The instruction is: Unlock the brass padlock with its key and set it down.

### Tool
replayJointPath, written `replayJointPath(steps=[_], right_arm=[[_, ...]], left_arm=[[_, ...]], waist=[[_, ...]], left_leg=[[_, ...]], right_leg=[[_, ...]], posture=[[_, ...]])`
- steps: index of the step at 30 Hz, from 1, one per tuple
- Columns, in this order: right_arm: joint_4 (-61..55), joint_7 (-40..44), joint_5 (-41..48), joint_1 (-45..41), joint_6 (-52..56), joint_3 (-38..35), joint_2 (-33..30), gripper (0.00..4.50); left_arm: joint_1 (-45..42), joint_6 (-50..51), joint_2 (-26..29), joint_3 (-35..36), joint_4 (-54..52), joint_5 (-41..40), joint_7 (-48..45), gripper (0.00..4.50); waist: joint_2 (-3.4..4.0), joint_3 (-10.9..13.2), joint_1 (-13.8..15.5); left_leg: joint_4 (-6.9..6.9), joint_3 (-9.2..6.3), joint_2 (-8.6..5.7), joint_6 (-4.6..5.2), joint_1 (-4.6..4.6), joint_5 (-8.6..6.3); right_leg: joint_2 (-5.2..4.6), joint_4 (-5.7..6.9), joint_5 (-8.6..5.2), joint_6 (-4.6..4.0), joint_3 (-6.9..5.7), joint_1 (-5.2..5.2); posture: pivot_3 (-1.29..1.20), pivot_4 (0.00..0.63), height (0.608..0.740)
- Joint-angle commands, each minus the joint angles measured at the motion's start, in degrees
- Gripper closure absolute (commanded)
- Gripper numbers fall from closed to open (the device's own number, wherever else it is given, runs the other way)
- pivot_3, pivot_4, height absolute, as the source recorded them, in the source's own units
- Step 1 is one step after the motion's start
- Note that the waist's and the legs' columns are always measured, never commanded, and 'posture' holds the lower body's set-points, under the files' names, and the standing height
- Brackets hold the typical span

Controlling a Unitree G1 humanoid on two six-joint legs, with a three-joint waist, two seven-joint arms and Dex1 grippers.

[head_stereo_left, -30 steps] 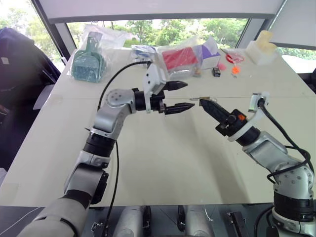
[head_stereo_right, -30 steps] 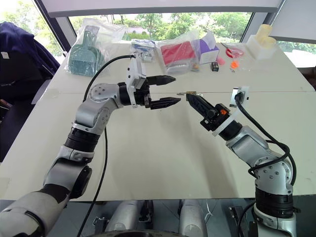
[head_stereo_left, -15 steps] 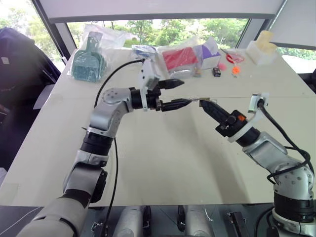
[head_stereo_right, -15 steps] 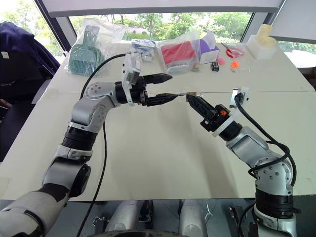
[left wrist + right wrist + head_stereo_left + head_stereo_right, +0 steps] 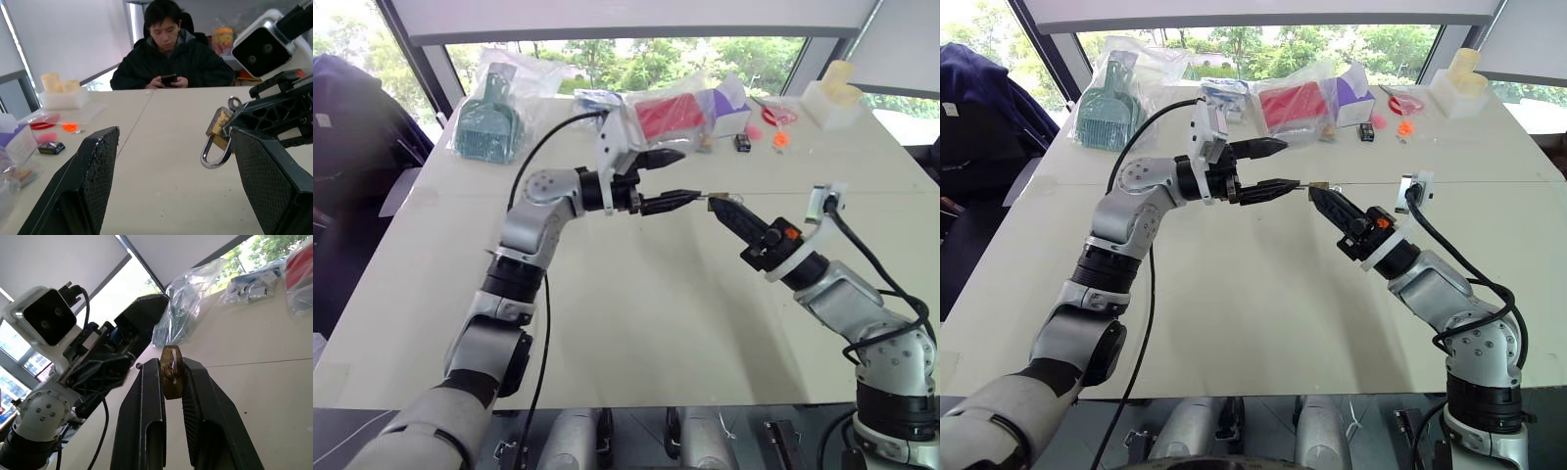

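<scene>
My right gripper (image 5: 171, 363) is shut on the brass padlock (image 5: 171, 378), holding it in the air above the middle of the table (image 5: 636, 313). The lock's silvery shackle (image 5: 214, 157) hangs free below its gold body (image 5: 218, 128). My left gripper (image 5: 691, 176) is open and points right at the lock. Its lower fingertip (image 5: 697, 196) is right beside the padlock (image 5: 712, 199), and its upper finger (image 5: 666, 157) is well apart from it. The key cannot be made out.
Along the table's far edge lie a bagged teal dustpan (image 5: 489, 122), a bagged red item (image 5: 668, 116), a purple box (image 5: 729, 108), a small black item (image 5: 742, 143), orange bits (image 5: 779, 139) and a white container (image 5: 832, 93). A person (image 5: 171, 54) sits across the table.
The left gripper has edged slightly up so that its lower fingertip is level with the padlock; it stays open. The right gripper has kept still with the lock.
</scene>
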Motion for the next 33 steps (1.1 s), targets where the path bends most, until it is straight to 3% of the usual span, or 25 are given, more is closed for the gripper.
replayJointPath(steps=[1, 33], right_arm=[[-2.9, 0.0, 1.6, -0.5, -0.9, -1.2, 0.0, 4.5], [-5.3, -1.0, 3.3, 1.5, -1.1, 0.1, 0.8, 4.5]], left_arm=[[-0.6, -1.9, -0.2, -0.1, -0.2, 0.5, -0.8, 0.74], [-6.2, -14.0, -4.3, 0.4, 15.2, 6.2, 2.2, 0.74]], waist=[[0.0, 0.0, 0.0], [-0.01, 0.0, 0.0]], left_leg=[[0.0, 0.0, 0.0, 0.0, 0.0, 0.0], [-0.01, -0.01, 0.01, 0.03, -0.02, -0.02]], right_leg=[[0.0, 0.0, 0.0, 0.0, 0.0, 0.0], [-0.03, -0.01, 0.0, 0.0, 0.0, -0.02]], posture=[[0.0, 0.15, 0.735], [0.0, 0.15, 0.735]])
